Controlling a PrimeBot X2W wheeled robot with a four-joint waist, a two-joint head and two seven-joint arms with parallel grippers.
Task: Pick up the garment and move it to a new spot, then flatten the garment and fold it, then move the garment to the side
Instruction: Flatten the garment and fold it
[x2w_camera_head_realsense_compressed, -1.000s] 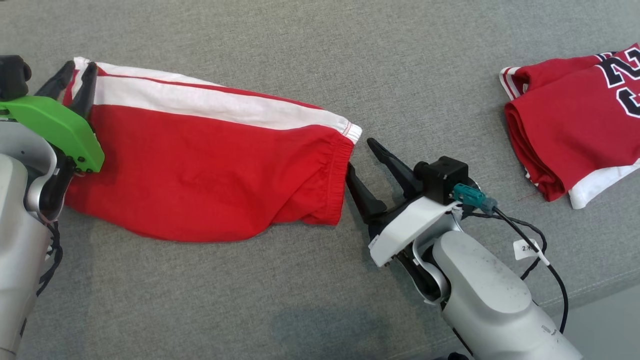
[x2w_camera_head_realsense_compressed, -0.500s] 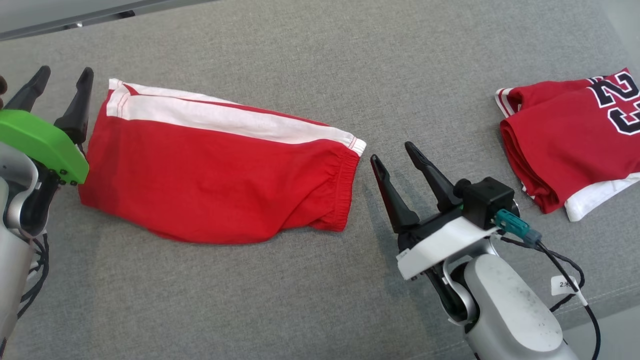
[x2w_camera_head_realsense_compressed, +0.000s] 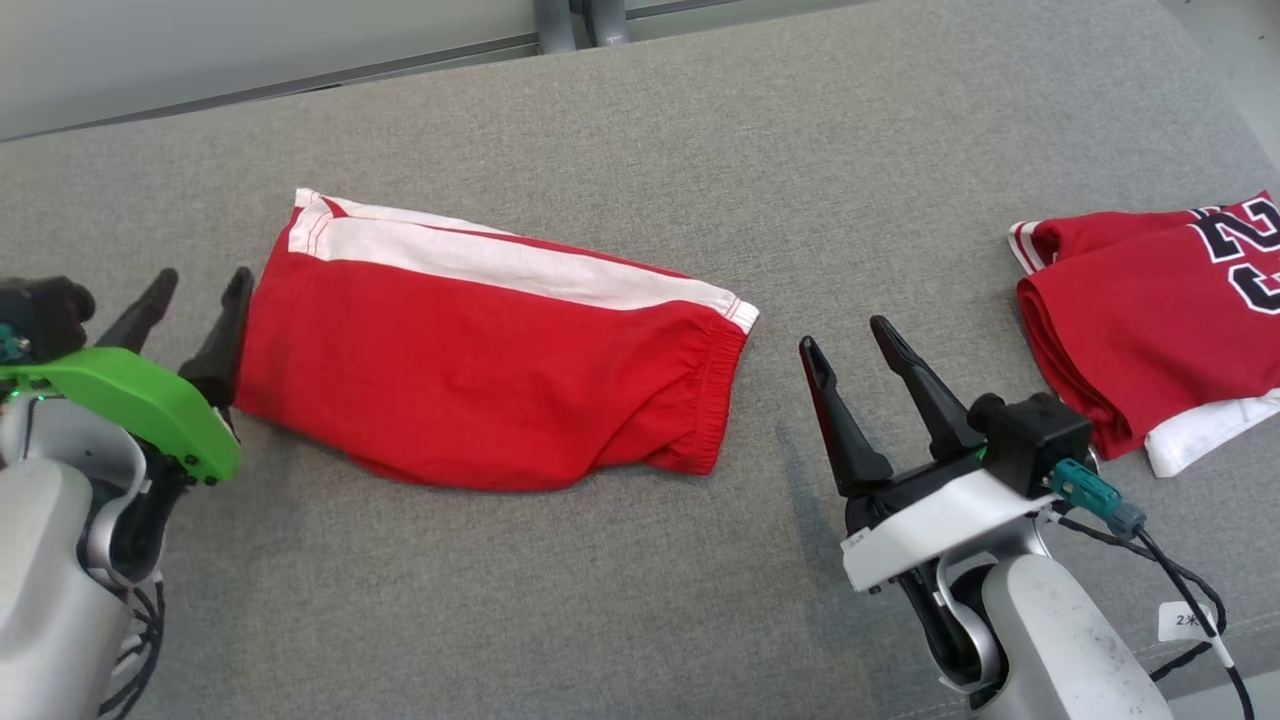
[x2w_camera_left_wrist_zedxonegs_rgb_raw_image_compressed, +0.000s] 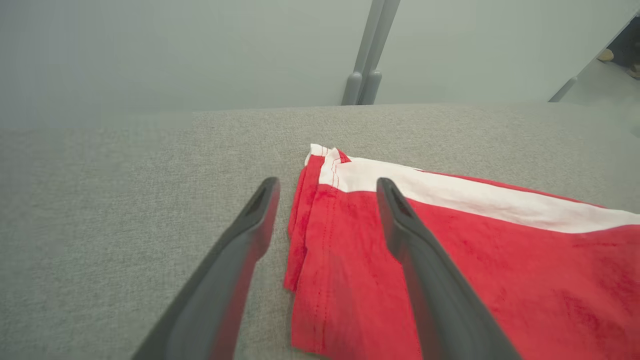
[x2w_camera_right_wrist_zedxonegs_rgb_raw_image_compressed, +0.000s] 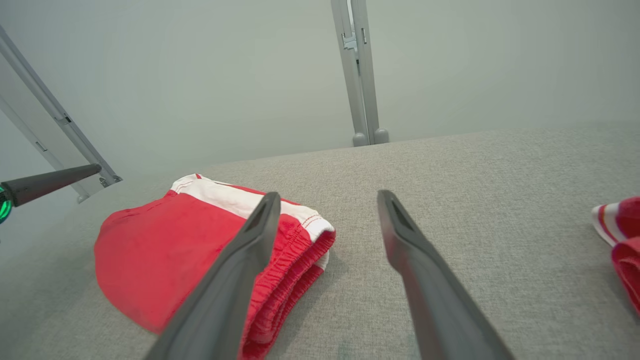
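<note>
Red shorts (x2w_camera_head_realsense_compressed: 490, 390) w/ a white side stripe lie folded flat on the grey fabric surface (x2w_camera_head_realsense_compressed: 640, 150), centre-left of head view. Hem end points twd frame left, elastic waistband twd frame right, stripe along the upper edge. L gripper (x2w_camera_head_realsense_compressed: 204, 275) is at mid-left, fingers spread, nothing btwn them. Its inner finger sits right at the shorts' hem edge; can't tell if it touches. In L wrist view the same gripper (x2w_camera_left_wrist_zedxonegs_rgb_raw_image_compressed: 327, 182) straddles that hem: one finger over bare grey cloth, the other over red fabric, w/ the white stripe's corner just beyond the tips. R gripper (x2w_camera_head_realsense_compressed: 844, 335) is lower right of centre, also spread wide & empty, tips near the waistband but apart from it, grey cloth showing btwn. In R wrist view one finger overlaps the waistband end in frame and the other is over bare cloth; a dark finger of the L gripper pokes in at the mid-left edge. A green cover (x2w_camera_head_realsense_compressed: 130, 400) sits on the L wrist. A white cover (x2w_camera_head_realsense_compressed: 930, 520) sits on the R wrist, w/ a teal connector (x2w_camera_head_realsense_compressed: 1085, 490) & a tagged cable (x2w_camera_head_realsense_compressed: 1183, 620). A red jersey (x2w_camera_head_realsense_compressed: 1150, 340) w/ black-and-white numerals & white trim lies folded at the far right edge, well apart from the shorts. A grey metal post (x2w_camera_head_realsense_compressed: 580, 15) stands behind the surface at top centre.
</note>
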